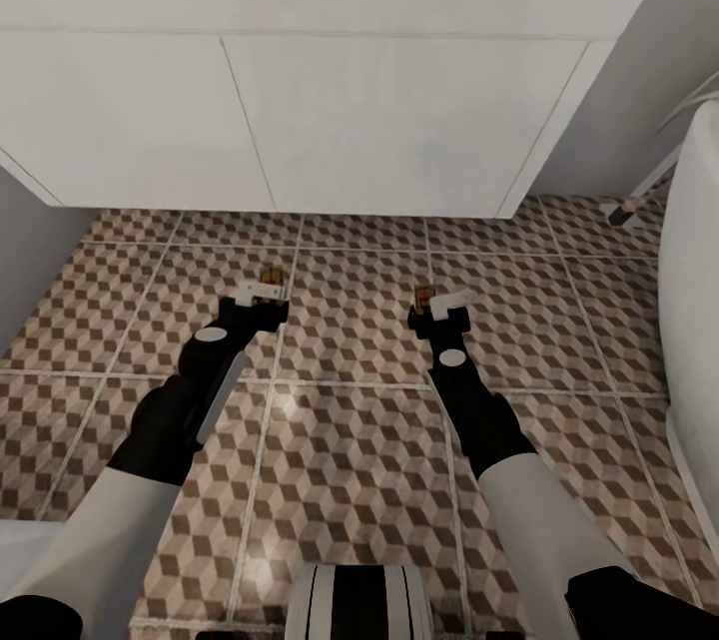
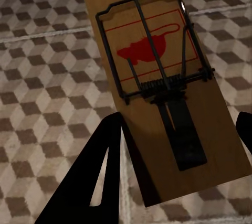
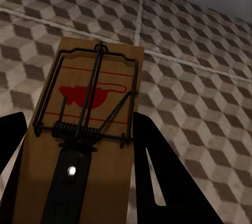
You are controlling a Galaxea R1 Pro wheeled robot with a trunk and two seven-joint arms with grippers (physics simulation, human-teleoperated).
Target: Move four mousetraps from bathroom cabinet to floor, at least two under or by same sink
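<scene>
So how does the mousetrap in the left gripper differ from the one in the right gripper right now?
The left gripper's mousetrap sits skewed between the fingers; the right gripper's mousetrap lies straight along them. In the head view the left gripper is in front of the sink's middle, the right gripper nearer its bathtub-side end. Both are tan boards with dark wire and a red mouse print, held above the bathroom floor.

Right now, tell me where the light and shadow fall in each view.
Head view: a pale glare patch on the floor tiles. Left wrist view: the mousetrap is brighter at its far end and darker toward the fingers. Right wrist view: the other mousetrap darkens toward the jaws, with a small bright glint on its metal bar.
</scene>
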